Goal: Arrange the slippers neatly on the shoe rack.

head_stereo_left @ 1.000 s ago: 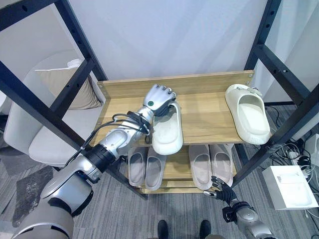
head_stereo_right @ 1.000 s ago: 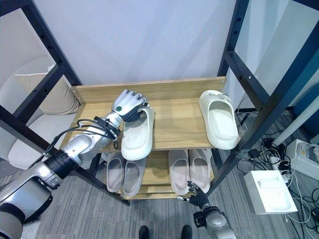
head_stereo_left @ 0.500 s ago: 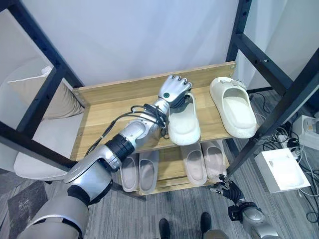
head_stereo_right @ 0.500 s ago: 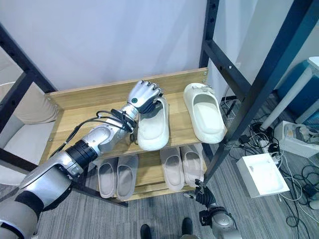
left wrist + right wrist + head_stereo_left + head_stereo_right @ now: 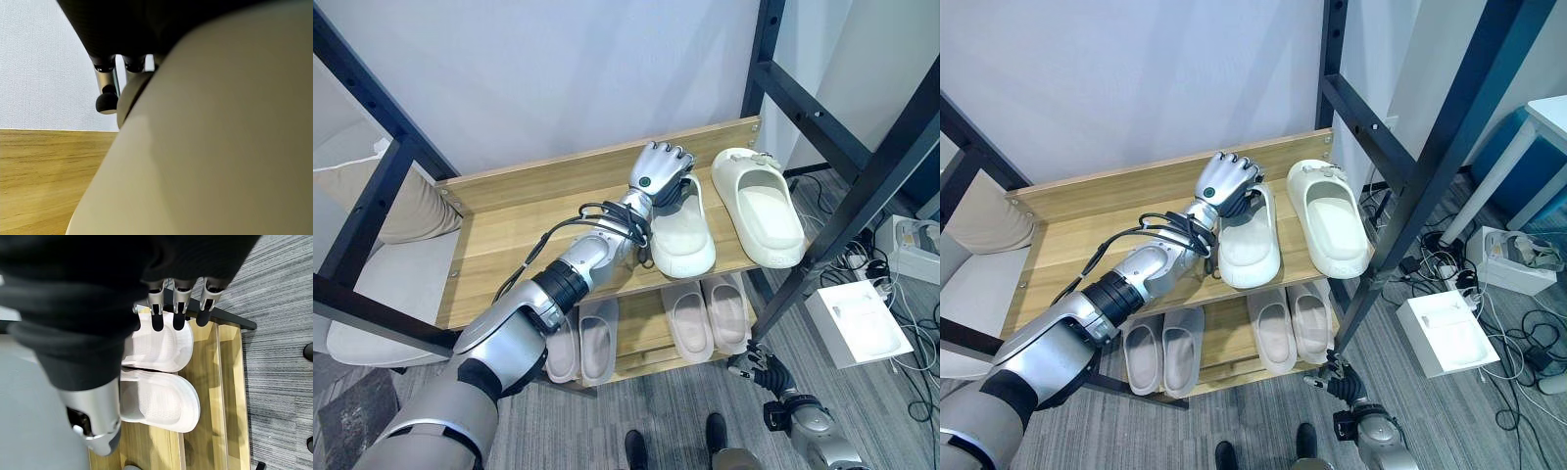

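We see the left hand point(image 5: 660, 174) reaching over the top wooden board of the black-framed shoe rack point(image 5: 529, 220), its fingers curled round the toe end of a cream-white moulded slipper point(image 5: 681, 242) that lies flat on that board with its heel toward the front edge. Its wrist view looks along the pale surface of that slipper, with dark fingertips point(image 5: 107, 102) past the slipper's edge. Just beside it, nearer the right post, lies a second cream-white slipper point(image 5: 759, 209), roughly parallel to the held one and apart from it. On the lower wooden shelf point(image 5: 641, 338) we see two pairs of pale grey slippers: one pair point(image 5: 579, 333) to the left, the other point(image 5: 709, 315) to the right. The right hand point(image 5: 756, 365) hangs low near the grey carpeted floor point(image 5: 685, 411) in front of the rack, fingers relaxed and holding nothing.
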Motion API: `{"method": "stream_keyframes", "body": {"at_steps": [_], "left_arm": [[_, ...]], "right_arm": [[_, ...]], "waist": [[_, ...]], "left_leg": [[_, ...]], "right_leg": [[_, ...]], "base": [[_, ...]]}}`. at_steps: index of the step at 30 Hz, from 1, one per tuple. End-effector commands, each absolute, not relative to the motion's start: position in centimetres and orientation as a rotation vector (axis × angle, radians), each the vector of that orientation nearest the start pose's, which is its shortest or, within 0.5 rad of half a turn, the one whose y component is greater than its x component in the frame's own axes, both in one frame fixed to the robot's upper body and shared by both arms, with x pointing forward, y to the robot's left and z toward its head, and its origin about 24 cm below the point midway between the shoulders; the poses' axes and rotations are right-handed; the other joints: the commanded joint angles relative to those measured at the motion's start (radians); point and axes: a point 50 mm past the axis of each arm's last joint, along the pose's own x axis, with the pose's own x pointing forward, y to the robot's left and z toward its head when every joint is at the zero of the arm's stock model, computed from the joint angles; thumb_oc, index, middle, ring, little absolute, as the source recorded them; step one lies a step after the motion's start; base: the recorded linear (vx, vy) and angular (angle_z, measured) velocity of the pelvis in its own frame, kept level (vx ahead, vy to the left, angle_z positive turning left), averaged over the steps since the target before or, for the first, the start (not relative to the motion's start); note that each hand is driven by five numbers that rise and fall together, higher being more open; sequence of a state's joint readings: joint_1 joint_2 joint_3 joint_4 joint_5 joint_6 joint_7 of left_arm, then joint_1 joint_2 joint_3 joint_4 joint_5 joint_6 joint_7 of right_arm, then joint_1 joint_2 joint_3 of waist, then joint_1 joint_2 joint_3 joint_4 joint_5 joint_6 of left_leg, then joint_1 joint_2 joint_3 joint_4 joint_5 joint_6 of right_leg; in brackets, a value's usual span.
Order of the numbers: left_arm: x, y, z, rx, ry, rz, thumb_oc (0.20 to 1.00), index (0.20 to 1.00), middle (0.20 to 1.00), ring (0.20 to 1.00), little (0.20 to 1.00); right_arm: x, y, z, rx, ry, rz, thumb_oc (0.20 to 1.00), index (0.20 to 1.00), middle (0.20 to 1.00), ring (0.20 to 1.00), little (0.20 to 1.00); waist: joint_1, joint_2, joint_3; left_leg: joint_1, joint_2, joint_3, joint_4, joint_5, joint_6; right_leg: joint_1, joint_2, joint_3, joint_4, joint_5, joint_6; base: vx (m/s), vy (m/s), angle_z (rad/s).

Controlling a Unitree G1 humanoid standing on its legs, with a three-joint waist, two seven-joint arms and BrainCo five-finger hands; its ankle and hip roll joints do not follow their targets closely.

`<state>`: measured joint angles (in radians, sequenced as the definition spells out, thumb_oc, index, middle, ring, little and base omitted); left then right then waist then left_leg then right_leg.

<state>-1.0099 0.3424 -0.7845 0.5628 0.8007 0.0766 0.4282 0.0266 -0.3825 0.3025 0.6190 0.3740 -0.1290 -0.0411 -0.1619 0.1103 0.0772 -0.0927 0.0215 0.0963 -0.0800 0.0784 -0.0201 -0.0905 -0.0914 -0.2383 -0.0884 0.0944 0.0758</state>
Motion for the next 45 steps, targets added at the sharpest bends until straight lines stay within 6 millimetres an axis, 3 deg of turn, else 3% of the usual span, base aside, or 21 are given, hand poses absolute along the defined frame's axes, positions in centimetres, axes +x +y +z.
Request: {"method": "stream_keyframes", "body": {"at_steps": [1,14,23,26,28,29,30,31,33,36,37,39,42,44,45], "left_arm": [[38.7,4.9,22.0,1.505,-0.819,0.024,1.000,1.000,1.000,1.000,1.000],[37.9,7.0,25.5,1.438,-0.884,0.117,1.000,1.000,1.000,1.000,1.000],[36.6,7.6,26.0,1.371,-0.929,0.107,1.000,1.000,1.000,1.000,1.000],[35.7,7.8,26.1,1.273,-0.949,0.085,1.000,1.000,1.000,1.000,1.000],[35.1,8.6,25.3,1.106,-0.911,0.054,1.000,1.000,1.000,1.000,1.000],[35.0,8.7,25.3,1.105,-0.909,0.054,1.000,1.000,1.000,1.000,1.000],[34.7,9.3,24.6,0.977,-0.868,0.027,1.000,1.000,1.000,1.000,1.000],[34.7,9.4,24.5,0.976,-0.866,0.027,1.000,1.000,1.000,1.000,1.000],[34.0,10.0,22.9,0.758,-0.790,-0.039,1.000,1.000,1.000,1.000,1.000],[33.7,10.3,22.0,0.665,-0.746,-0.077,1.000,1.000,1.000,1.000,1.000],[33.4,10.2,20.3,0.517,-0.662,-0.141,1.000,1.000,1.000,1.000,1.000],[33.2,10.3,19.6,0.462,-0.623,-0.177,1.000,1.000,1.000,1.000,1.000],[32.2,10.2,15.3,0.168,-0.418,-0.303,1.000,1.000,1.000,1.000,1.000],[32.0,10.0,14.8,0.159,-0.390,-0.338,1.000,1.000,1.000,1.000,1.000],[31.4,9.9,12.7,0.085,-0.288,-0.379,1.000,1.000,1.000,1.000,1.000]], "right_arm": [[21.5,-20.9,-6.2,-0.059,0.435,0.013,1.000,1.000,1.000,1.000,1.000],[21.0,-19.9,-6.8,-0.068,0.470,0.076,1.000,1.000,1.000,1.000,1.000],[20.8,-19.6,-7.2,-0.066,0.491,0.088,1.000,1.000,1.000,1.000,1.000],[20.6,-19.5,-7.4,-0.059,0.503,0.084,1.000,1.000,1.000,1.000,1.000],[20.3,-19.4,-7.6,-0.052,0.514,0.078,1.000,1.000,1.000,1.000,1.000],[20.3,-19.4,-7.6,-0.053,0.515,0.079,1.000,1.000,1.000,1.000,1.000],[20.0,-19.5,-7.8,-0.048,0.525,0.070,1.000,1.000,1.000,1.000,1.000],[20.0,-19.5,-7.8,-0.049,0.527,0.071,1.000,1.000,1.000,1.000,1.000],[19.6,-19.5,-8.2,-0.040,0.548,0.062,1.000,1.000,1.000,1.000,1.000],[19.4,-19.5,-8.4,-0.042,0.557,0.061,1.000,1.000,1.000,1.000,1.000],[19.3,-19.5,-8.4,-0.037,0.563,0.058,1.000,1.000,1.000,1.000,1.000],[19.3,-19.6,-8.5,-0.037,0.566,0.056,1.000,1.000,1.000,1.000,1.000],[19.4,-19.7,-8.5,-0.028,0.573,0.056,1.000,1.000,1.000,1.000,1.000],[19.4,-19.9,-8.5,-0.026,0.580,0.052,1.000,1.000,1.000,1.000,1.000],[19.5,-20.1,-8.4,-0.022,0.581,0.057,1.000,1.000,1.000,1.000,1.000]], "waist": [[-0.001,-0.048,0.032],[0.047,-0.052,0.024],[0.069,-0.056,0.023],[0.078,-0.058,0.022],[0.089,-0.061,0.025],[0.089,-0.060,0.024],[0.096,-0.061,0.025],[0.095,-0.061,0.024],[0.107,-0.060,0.025],[0.113,-0.059,0.025],[0.118,-0.059,0.028],[0.120,-0.057,0.028],[0.129,-0.053,0.033],[0.130,-0.052,0.032],[0.132,-0.050,0.035]], "left_leg": [[0.102,-0.019,-0.034,-0.007,-0.099,-0.027],[0.105,-0.018,-0.075,-0.007,-0.089,-0.032],[0.104,-0.018,-0.094,-0.007,-0.084,-0.034],[0.104,-0.020,-0.100,-0.007,-0.084,-0.033],[0.104,-0.021,-0.104,-0.007,-0.082,-0.032],[0.104,-0.021,-0.104,-0.007,-0.082,-0.032],[0.104,-0.022,-0.109,-0.007,-0.080,-0.032],[0.104,-0.022,-0.109,-0.007,-0.080,-0.032],[0.105,-0.023,-0.116,-0.007,-0.077,-0.031],[0.106,-0.023,-0.121,-0.007,-0.076,-0.031],[0.105,-0.024,-0.123,-0.007,-0.073,-0.031],[0.105,-0.024,-0.125,-0.007,-0.072,-0.031],[0.103,-0.025,-0.133,-0.007,-0.067,-0.030],[0.103,-0.025,-0.134,-0.007,-0.067,-0.029],[0.103,-0.025,-0.137,-0.007,-0.066,-0.029]], "right_leg": [[0.076,-0.016,-0.035,0.001,-0.072,0.082],[0.105,-0.017,-0.081,0.001,-0.084,0.073],[0.117,-0.018,-0.102,0.001,-0.086,0.069],[0.120,-0.019,-0.108,0.001,-0.085,0.068],[0.122,-0.020,-0.116,0.001,-0.085,0.066],[0.122,-0.020,-0.116,0.001,-0.085,0.066],[0.125,-0.020,-0.120,0.001,-0.085,0.065],[0.126,-0.020,-0.120,0.001,-0.085,0.065],[0.130,-0.022,-0.128,0.001,-0.085,0.062],[0.132,-0.022,-0.132,0.001,-0.086,0.061],[0.133,-0.024,-0.136,0.001,-0.086,0.061],[0.134,-0.024,-0.139,0.001,-0.086,0.060],[0.136,-0.027,-0.145,0.001,-0.086,0.059],[0.137,-0.026,-0.146,0.001,-0.087,0.059],[0.139,-0.027,-0.149,0.001,-0.087,0.058]], "base": [[0.00,0.000,0.00],[-0.02,-0.017,0.08],[-0.02,-0.009,0.09],[0.00,0.000,0.00],[-0.02,0.002,0.10],[-0.02,0.003,0.17],[-0.01,0.000,0.15],[-0.01,-0.001,0.11],[0.00,0.002,0.06],[-0.01,0.006,0.03],[-0.01,0.008,0.08],[-0.02,0.007,0.12],[-0.02,0.008,0.14],[0.00,0.000,0.00],[0.00,0.000,0.00]]}}
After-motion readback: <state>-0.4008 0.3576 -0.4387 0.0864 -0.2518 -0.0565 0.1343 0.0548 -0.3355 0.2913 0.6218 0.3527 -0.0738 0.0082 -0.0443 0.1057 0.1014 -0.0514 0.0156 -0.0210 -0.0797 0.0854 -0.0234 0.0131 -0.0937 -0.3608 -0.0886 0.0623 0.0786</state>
